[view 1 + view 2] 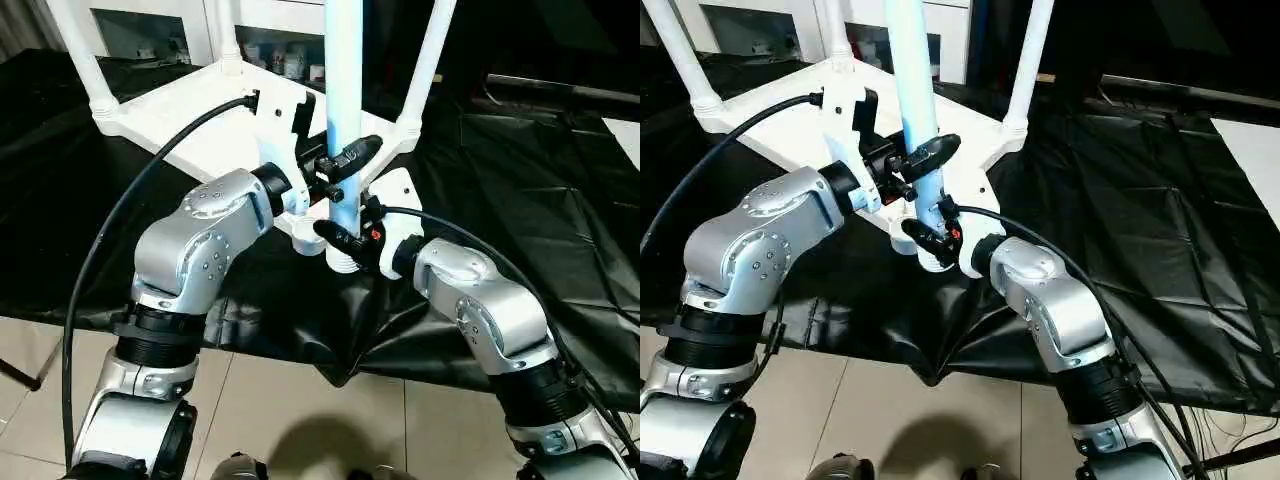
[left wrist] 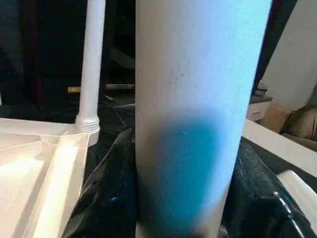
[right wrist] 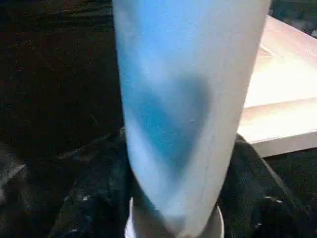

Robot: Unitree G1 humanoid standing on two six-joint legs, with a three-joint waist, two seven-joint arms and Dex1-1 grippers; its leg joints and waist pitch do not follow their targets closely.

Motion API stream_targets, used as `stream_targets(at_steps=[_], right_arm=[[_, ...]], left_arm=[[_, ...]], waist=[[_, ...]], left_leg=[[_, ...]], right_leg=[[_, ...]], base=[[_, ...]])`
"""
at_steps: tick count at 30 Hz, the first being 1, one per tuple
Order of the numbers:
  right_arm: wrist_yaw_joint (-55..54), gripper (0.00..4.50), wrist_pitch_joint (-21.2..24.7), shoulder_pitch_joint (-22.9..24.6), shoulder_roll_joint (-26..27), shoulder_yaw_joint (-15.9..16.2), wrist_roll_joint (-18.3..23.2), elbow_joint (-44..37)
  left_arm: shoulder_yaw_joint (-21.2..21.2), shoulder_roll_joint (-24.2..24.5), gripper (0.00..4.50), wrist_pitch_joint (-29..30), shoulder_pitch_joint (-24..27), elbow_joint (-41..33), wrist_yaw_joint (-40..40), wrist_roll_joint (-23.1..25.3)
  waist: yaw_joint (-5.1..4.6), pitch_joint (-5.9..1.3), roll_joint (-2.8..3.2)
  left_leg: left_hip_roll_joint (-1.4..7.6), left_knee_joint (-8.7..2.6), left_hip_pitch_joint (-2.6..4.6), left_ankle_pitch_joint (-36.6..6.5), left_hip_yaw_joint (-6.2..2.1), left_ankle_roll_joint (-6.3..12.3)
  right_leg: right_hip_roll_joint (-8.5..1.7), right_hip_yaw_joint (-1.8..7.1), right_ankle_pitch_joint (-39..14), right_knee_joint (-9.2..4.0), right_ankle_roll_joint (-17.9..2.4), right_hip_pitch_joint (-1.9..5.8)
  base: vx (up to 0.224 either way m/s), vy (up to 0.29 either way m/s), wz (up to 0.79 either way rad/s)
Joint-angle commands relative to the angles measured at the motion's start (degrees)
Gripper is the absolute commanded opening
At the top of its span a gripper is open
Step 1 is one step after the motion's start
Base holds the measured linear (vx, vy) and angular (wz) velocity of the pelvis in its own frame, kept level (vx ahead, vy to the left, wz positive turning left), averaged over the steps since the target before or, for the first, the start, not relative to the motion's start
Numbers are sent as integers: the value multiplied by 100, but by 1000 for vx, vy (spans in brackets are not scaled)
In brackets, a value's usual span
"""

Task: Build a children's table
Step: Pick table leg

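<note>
The white tabletop (image 1: 200, 120) lies upside down on black cloth, ribbed side up. Three white legs (image 1: 425, 60) stand in its far and side corner sockets. A fourth leg (image 1: 343, 80) is held upright beside the near corner socket (image 1: 345, 262). My left gripper (image 1: 345, 163) is shut on this leg from the left, one black finger crossing its front. Just below, my right gripper (image 1: 343, 235) is closed round the same leg close above its lower end. Both wrist views look at this leg (image 2: 198, 124) (image 3: 188, 99) from very close.
The black cloth (image 1: 520, 200) covers the work table, whose front edge runs just below my forearms. Tiled floor (image 1: 300, 410) lies beneath. A flat white board (image 1: 625, 135) lies at the far right. White cabinets (image 1: 270, 30) stand behind the tabletop.
</note>
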Motion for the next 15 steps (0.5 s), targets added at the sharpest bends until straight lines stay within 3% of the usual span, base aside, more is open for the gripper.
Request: stream_targets(at_steps=[1,5,8,10,11,13,15], right_arm=[[-3,196,-121,-13,-37,-110,-59,51],[223,189,-215,16,-43,-146,13,-7],[586,188,-273,61,-162,-232,220,-81],[1583,188,-319,230,-486,-436,851,-319],[1583,188,-319,230,-486,-436,851,-319],[1965,187,-157,288,-567,-653,1265,-433],[2212,187,37,293,-630,-809,1563,-492]], left_arm=[[14,52,184,101,-98,-36,-47,16],[-35,178,184,358,-64,-103,-575,-212],[172,137,254,754,-26,-219,-1064,-951],[508,81,265,1159,14,-357,-1672,-1990],[508,81,265,1159,14,-357,-1672,-1990],[561,133,302,1203,78,-378,-2025,-2248],[562,237,310,1368,130,-394,-2352,-2466]], waist=[[-16,-430,26],[-23,-429,31],[-36,-437,40],[-18,-430,27],[6,-437,32],[7,-432,31],[13,-421,31]], left_leg=[[340,-361,87,-397,-129,83],[340,-363,85,-394,-129,98],[338,-357,91,-387,-129,91],[330,-340,78,-442,-110,191],[336,-337,84,-433,-116,236],[339,-340,85,-456,-116,339],[338,-346,82,-491,-116,363]], right_leg=[[-544,436,-300,-400,-980,383],[-548,436,-307,-400,-986,383],[-553,429,-266,-384,-1077,388],[-552,431,-151,-374,-1209,407],[-557,428,-129,-377,-1216,410],[-556,425,-188,-396,-1226,403],[-554,420,-395,-410,-1235,397]], base=[[0,0,0],[0,0,0],[0,0,0],[0,0,0],[0,0,0],[0,0,0],[0,0,0]])
